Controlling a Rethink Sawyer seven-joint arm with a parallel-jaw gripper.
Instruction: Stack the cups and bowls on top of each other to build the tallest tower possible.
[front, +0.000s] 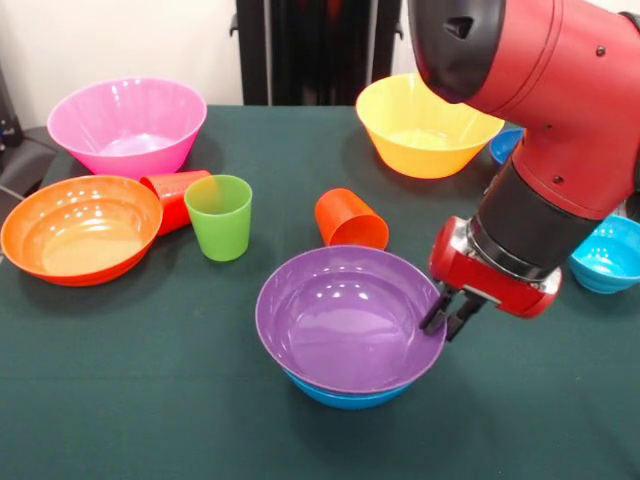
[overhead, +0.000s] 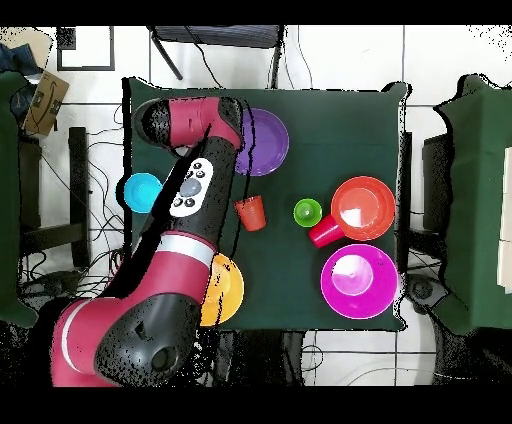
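Observation:
The purple bowl (front: 345, 315) sits nested in the blue bowl (front: 340, 395) at the table's near middle; it also shows in the overhead view (overhead: 265, 140). My gripper (front: 447, 320) is at the purple bowl's right rim, one finger inside and one outside, shut on the rim. The green cup (front: 219, 216) stands upright. The red cup (front: 175, 198) lies on its side against the orange bowl (front: 80, 228). The orange cup (front: 350, 220) lies on its side behind the purple bowl. In the overhead view the arm (overhead: 195, 185) hides the gripper.
The pink bowl (front: 128, 125) stands at the far left and the yellow bowl (front: 425, 125) at the far middle. A small dark blue bowl (front: 505, 145) peeks from behind the arm. The small cyan bowl (front: 608, 255) is at the right edge.

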